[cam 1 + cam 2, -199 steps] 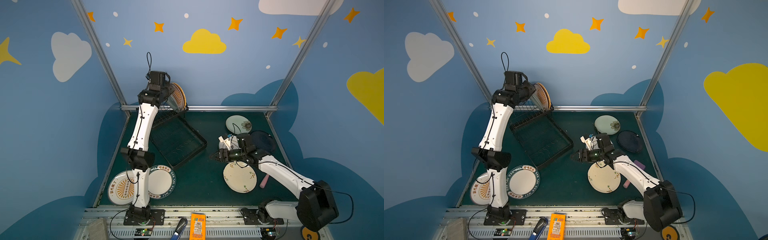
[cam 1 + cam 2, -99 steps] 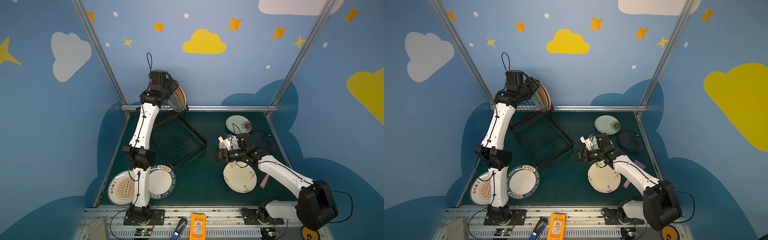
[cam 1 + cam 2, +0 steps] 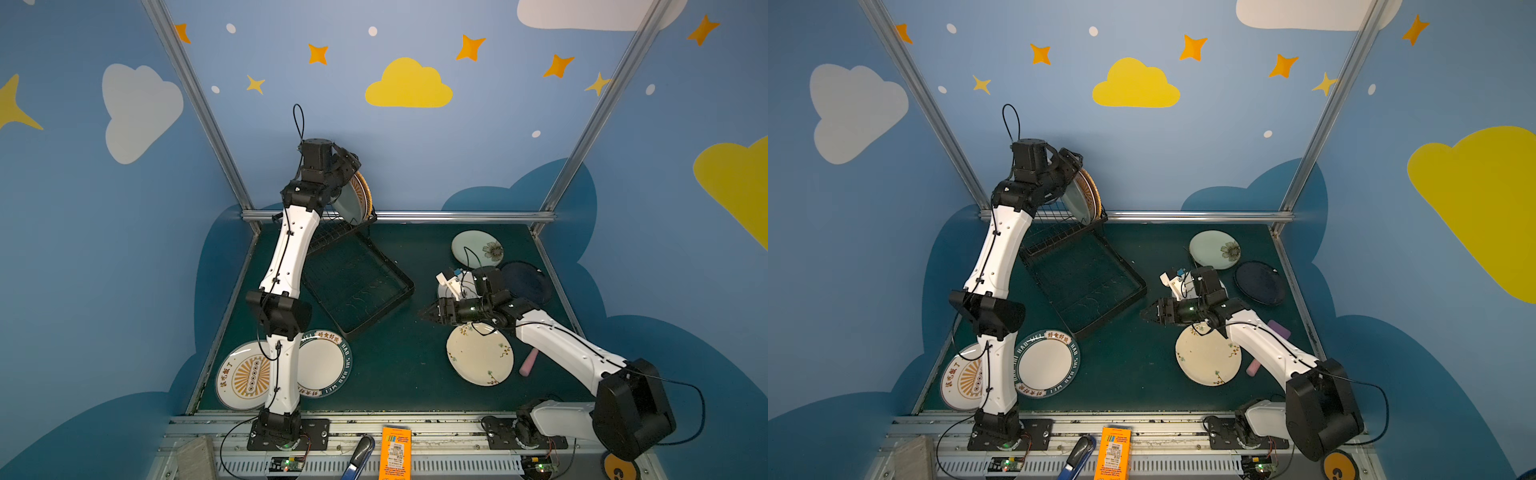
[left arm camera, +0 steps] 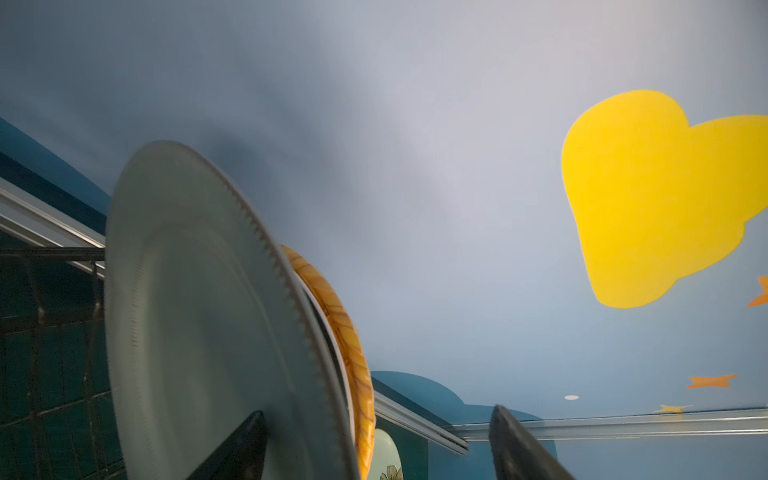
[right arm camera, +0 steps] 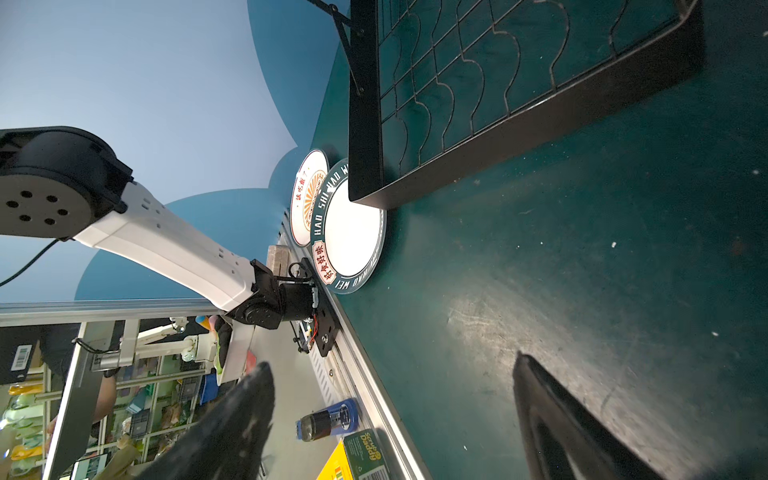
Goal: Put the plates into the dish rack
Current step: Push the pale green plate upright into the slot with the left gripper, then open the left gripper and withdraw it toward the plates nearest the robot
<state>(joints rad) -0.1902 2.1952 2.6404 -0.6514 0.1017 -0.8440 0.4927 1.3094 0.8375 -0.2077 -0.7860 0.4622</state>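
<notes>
The black dish rack [image 3: 360, 291] sits at the back left, and its raised section holds a pale green plate [image 3: 348, 204] and an orange woven plate [image 3: 365, 194], both upright. My left gripper [image 3: 348, 161] is open at their top edge. In the left wrist view its jaws [image 4: 378, 449] straddle the green plate's [image 4: 199, 316] rim without gripping. My right gripper [image 3: 432, 313] hovers open over the mat, holding nothing. Flat on the mat lie a cream floral plate [image 3: 480, 359], a green floral plate [image 3: 476, 248], a navy plate [image 3: 525, 282], a lettered plate [image 3: 324, 363] and a sunburst plate [image 3: 243, 376].
A pink stick [image 3: 528, 362] lies beside the cream plate. An orange box [image 3: 395, 453] and a blue object [image 3: 357, 457] rest on the front rail. The left arm's lower links stand over the two front-left plates. Blue walls close in the back and sides.
My left gripper has opened off the pale green plate and risen slightly, and the plate stays standing in the rack. The right arm has not moved.
</notes>
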